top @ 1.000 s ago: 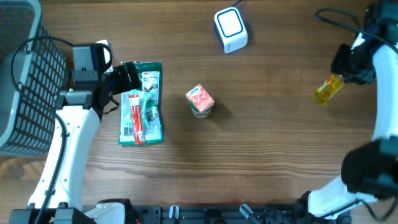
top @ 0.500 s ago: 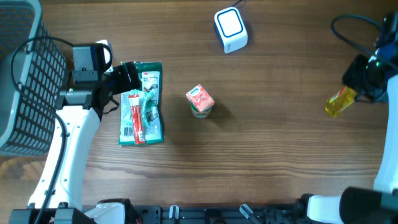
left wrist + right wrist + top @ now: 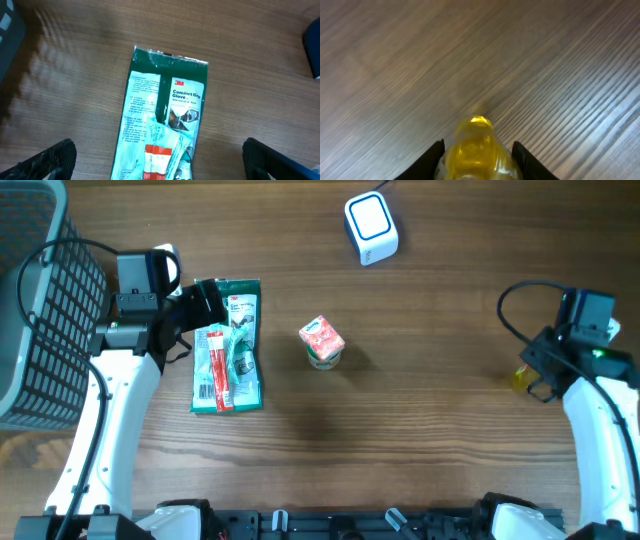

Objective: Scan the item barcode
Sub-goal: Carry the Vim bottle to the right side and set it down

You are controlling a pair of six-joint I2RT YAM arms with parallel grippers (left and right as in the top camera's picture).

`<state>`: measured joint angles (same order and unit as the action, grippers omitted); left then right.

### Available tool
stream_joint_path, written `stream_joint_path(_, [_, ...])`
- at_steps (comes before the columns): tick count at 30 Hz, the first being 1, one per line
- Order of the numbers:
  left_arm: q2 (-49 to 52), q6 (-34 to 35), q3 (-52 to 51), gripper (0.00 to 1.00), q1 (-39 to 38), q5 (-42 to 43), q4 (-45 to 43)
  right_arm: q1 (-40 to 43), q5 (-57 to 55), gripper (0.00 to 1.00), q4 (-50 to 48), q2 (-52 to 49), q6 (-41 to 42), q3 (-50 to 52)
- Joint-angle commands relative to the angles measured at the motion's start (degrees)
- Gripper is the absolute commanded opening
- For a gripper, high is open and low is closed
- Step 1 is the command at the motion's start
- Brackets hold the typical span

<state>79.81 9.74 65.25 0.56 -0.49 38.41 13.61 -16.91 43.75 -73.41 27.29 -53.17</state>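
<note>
My right end effector (image 3: 533, 376) pinches the bottle (image 3: 474, 145) at the right edge of the desk (image 3: 440, 430), forearm angled in from the near side, well apart from the scanner (image 3: 371, 227). My left end effector (image 3: 205, 308) hangs spread wide over the glove pack (image 3: 167, 115).

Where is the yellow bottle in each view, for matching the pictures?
Overhead: bottle at far right, mid-height, mostly hidden under the right hand.
Left wrist: not in it.
Right wrist: bottom centre, between the fingers.
Shared landmark: the right hand gripping it, in overhead and right wrist.
</note>
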Motion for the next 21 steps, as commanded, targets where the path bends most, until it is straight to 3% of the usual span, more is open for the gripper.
stream_joint_path(1, [-0.63,-0.31,0.63,1.00,0.31,0.48,-0.17,-0.02,-6.45,0.04,-5.20,0.48,1.05,3.34])
stream_joint_path(4, [-0.63,-0.28,0.63,1.00,0.31,0.48,-0.17,0.15,-10.10,0.04,-11.15,-0.31,0.68,6.29])
stream_joint_path(10, [-0.63,-0.31,0.63,1.00,0.31,0.48,-0.17,4.55,-7.04,0.08,-20.15,-4.39,-0.79,10.01])
stream_joint_path(11, [-0.63,-0.31,0.63,1.00,0.31,0.48,-0.17,5.27,-4.66,0.13,-20.83,-4.92,-3.04,10.01])
stream_joint_path(14, [-0.63,-0.31,0.63,1.00,0.31,0.48,-0.17,5.99,-0.76,0.53,-21.59,-5.14,-6.36,10.01])
stream_joint_path(16, [-0.63,-0.31,0.63,1.00,0.31,0.48,-0.17,5.99,-0.76,0.67,-21.53,-5.11,-6.38,10.01])
stream_joint_path(18, [-0.63,-0.31,0.63,1.00,0.31,0.48,-0.17,5.99,-0.81,0.95,-21.05,-4.90,-6.51,9.81])
stream_joint_path(21, [-0.63,-0.31,0.63,1.00,0.31,0.48,-0.17,5.99,-0.98,0.99,-18.75,-3.56,-6.99,8.02])
